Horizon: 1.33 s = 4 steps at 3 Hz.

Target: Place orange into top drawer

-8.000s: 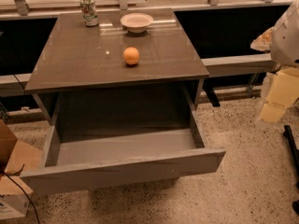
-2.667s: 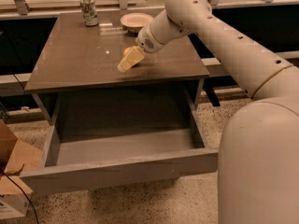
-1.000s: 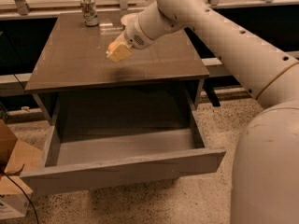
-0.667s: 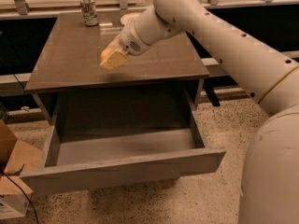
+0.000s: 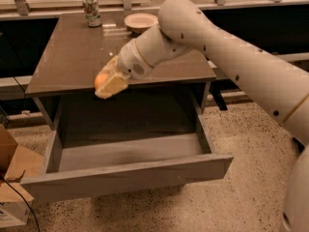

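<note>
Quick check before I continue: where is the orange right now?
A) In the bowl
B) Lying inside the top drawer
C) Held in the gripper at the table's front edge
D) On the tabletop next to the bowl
C: the orange is clamped in the gripper at the front edge of the table, with the open top drawer below and nothing lying in it.
</note>
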### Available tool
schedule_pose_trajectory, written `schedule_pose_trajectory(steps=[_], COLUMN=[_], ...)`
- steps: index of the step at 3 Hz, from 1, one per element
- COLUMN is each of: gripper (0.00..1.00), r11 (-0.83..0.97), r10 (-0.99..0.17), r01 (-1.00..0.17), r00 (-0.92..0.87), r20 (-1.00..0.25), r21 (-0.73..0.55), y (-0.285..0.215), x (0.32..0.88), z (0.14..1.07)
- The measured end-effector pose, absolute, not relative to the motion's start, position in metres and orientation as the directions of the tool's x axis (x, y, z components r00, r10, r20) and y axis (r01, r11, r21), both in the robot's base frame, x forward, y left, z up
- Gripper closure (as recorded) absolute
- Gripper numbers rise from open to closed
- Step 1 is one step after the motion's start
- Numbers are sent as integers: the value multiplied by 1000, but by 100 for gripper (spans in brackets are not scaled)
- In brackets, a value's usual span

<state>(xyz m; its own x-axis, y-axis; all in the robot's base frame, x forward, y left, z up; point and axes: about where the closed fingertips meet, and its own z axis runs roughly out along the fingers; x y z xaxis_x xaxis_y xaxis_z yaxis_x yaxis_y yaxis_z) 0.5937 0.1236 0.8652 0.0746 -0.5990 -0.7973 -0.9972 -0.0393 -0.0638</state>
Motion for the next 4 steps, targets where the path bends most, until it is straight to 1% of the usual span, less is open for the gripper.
schedule_pose_trajectory(steps=[1,2,3,4], gripper=[100,100,100,100], r11=[-51,12,12,6], r10=[-608,-624,-624,-637], r01=[-999,-990,-990,-984], r00=[17,-117,-117,-141], r20=[-794,-773,-773,-758], r21=[18,140,140,178], y=[111,94,94,100], x=[563,540,541,543], z=[839,780,780,757])
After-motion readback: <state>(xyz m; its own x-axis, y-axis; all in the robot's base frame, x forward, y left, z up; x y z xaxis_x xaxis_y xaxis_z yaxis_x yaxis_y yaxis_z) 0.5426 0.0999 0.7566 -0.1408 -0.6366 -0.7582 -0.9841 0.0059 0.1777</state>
